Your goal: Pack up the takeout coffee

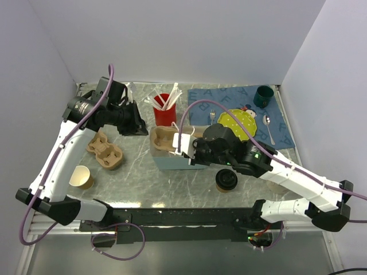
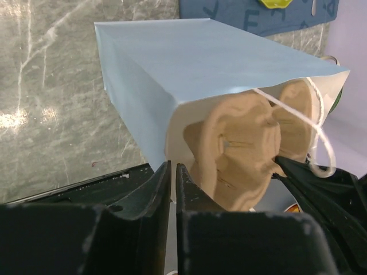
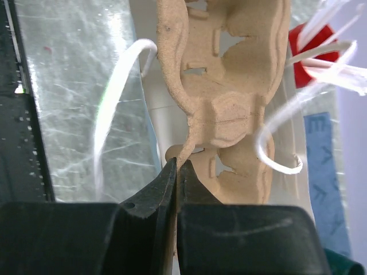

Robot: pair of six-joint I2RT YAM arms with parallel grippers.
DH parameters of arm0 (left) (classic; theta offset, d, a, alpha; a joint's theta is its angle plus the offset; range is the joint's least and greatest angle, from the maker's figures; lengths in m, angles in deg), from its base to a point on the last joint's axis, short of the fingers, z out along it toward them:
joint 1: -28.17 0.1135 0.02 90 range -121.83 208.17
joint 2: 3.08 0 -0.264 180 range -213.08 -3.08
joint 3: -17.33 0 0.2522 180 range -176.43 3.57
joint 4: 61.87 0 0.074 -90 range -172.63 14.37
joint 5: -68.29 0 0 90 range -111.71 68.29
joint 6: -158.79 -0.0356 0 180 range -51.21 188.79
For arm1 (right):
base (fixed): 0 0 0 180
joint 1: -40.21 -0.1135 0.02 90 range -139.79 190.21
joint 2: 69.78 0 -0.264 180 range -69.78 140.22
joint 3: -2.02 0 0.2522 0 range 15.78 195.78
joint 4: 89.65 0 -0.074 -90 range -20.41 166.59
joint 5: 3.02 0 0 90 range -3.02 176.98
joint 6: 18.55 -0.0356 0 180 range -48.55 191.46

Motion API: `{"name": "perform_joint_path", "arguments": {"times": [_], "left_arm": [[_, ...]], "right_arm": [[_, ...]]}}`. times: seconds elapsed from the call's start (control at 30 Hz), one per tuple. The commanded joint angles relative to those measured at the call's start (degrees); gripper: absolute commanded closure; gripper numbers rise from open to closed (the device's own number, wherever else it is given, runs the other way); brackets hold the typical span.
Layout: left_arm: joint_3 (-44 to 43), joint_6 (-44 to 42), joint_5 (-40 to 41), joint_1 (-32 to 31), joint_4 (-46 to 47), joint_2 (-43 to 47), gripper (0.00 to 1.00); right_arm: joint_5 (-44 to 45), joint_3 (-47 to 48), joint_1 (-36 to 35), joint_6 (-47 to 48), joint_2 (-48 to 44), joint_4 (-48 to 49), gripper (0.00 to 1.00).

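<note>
- Step in hand: loading the bag. The coffee itself is not packed yet.
- Right tool (image 3: 176, 169): fingers pressed together, pinching the thin rim of the pulp cup carrier (image 3: 229, 114). The right arm reaches across to the middle of the surface (image 1: 137, 172).
- The carrier sits partly inside the mouth of the light blue paper bag (image 2: 189, 63), with one end poking out. The white string handle (image 2: 321, 143) loops loose beside it.
- Left tool (image 2: 173, 175): fingers barely parted, just a thin slit with nothing in it. The tips are just beside the lower edge of the bag mouth; cannot tell if they touch it. It sits on the far-left side of the bag.
- Takeout coffee (image 1: 226, 181): brown cup with its black lid on, upright on the surface. It stands near and to the right of the bag, just beside the right forearm and apart from the bag. No tool is on it.
- Not part of this step: a second carrier (image 1: 105, 150) and a lidless cup (image 1: 82, 177) on the left side of the surface.
- Next move, as a judgement: get the carrier fully seated and flat in the bag, then let go of its rim. The bag mouth probably needs holding open and steady, and the left tool is placed for that.
- After that, the coffee needs an upright grasp on the cup wall below the lid. It then goes down into one carrier well without tipping.
- Watch: the string handle could snag on the carrier or the fingers.
</note>
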Motion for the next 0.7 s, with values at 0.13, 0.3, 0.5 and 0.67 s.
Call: {"name": "perform_joint_path", "arguments": {"times": [0.13, 0.3, 0.5, 0.67], "left_arm": [[-3.3, -0.9, 0.0, 1.2, -1.4, -0.9, 0.74], [-2.1, -1.8, -0.8, 1.4, 1.4, 0.0, 0.63], [-1.3, -2.2, -1.3, 1.5, 4.8, -0.3, 0.59], [2.3, -2.2, -2.0, 1.5, 8.6, 0.0, 0.59]], "right_arm": [[5.4, -0.9, -0.3, 3.7, -0.3, 3.8, 1.00], [8.9, -2.3, -0.3, 5.8, 1.5, 6.4, 1.00], [9.9, -3.4, 0.7, 7.4, 3.3, 8.9, 1.00], [10.2, -3.0, 1.4, 8.5, 4.1, 9.5, 1.00]]}}
